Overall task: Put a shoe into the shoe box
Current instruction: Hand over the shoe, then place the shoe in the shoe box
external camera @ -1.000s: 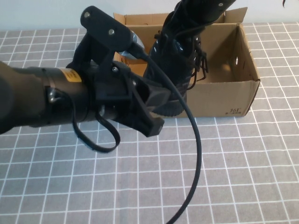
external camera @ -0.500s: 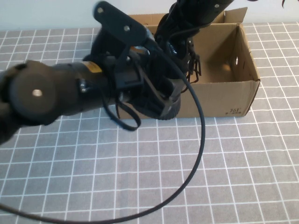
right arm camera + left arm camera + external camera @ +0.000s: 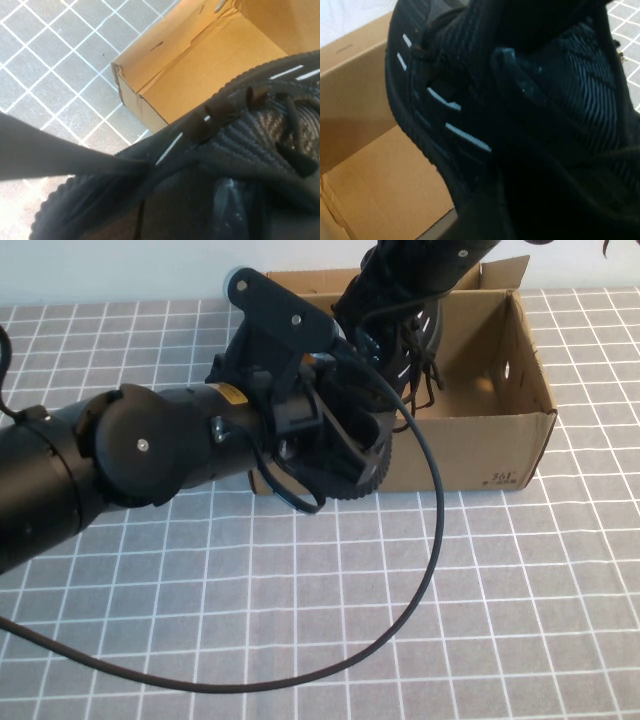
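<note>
Arms crossed over shoe box (image 3: 500, 380): left tool (image 3: 350, 455) and right tool (image 3: 400, 300) at shoe (image 3: 400, 345), grips untellable.

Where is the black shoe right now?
In the high view, the shoe hangs over the shoe box at its left end, between the left gripper and the right gripper.

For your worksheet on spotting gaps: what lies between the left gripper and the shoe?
Nothing: in the left wrist view the left gripper lies against the shoe, above the box.
</note>
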